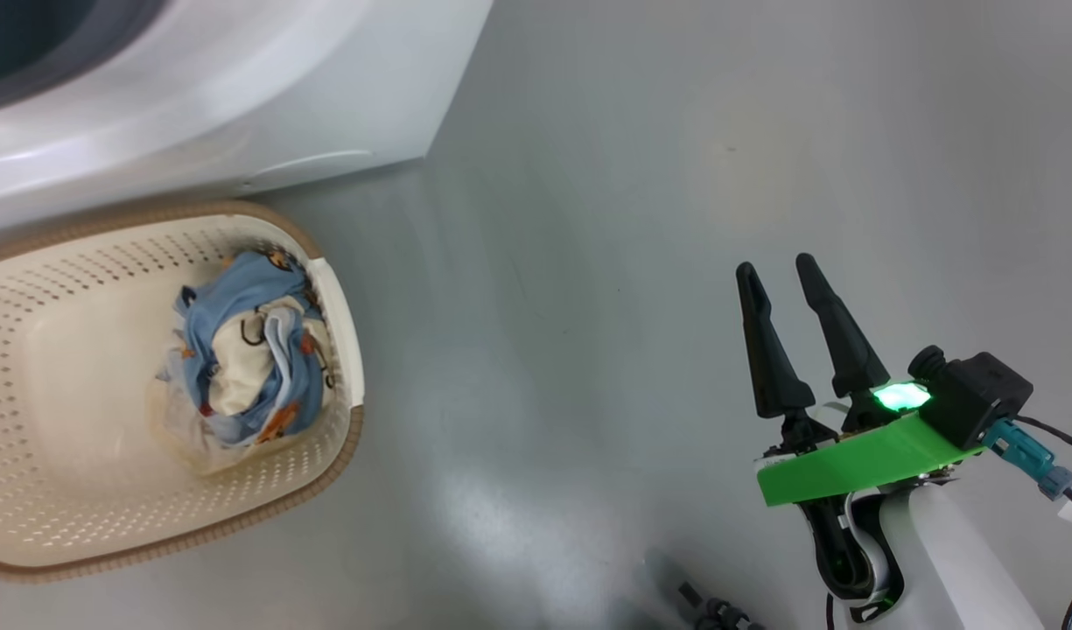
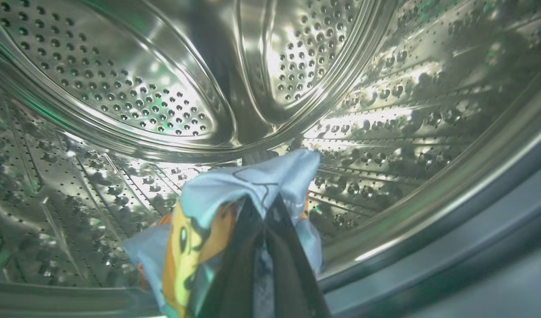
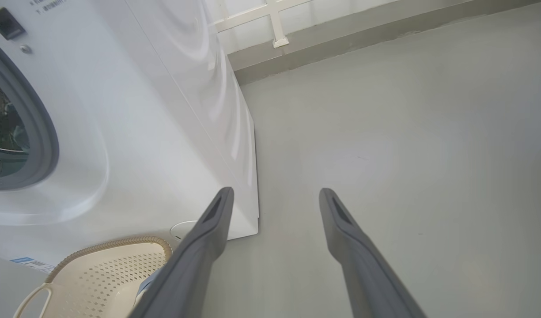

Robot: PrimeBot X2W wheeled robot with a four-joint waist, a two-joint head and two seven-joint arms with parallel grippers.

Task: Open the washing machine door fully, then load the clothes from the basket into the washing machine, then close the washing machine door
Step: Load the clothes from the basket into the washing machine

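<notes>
Steel drum [image 2: 120, 88] around left end effector [image 2: 263, 201], clamped on a blue printed garment [image 2: 252, 181], right end effector [image 1: 775, 265] spread wide and empty, basket [image 1: 63, 262] of clothes [image 1: 247, 350] to its left

Light blue cartoon-print clothes [image 1: 247, 350], cream perforated basket [image 1: 72, 289], white washing machine [image 1: 325, 87], grey floor [image 1: 632, 262]

open floor [image 1: 606, 332] right of basket [image 1: 63, 367], washing machine [image 1: 325, 96] just behind it, drum [image 2: 120, 88] roomy
</notes>
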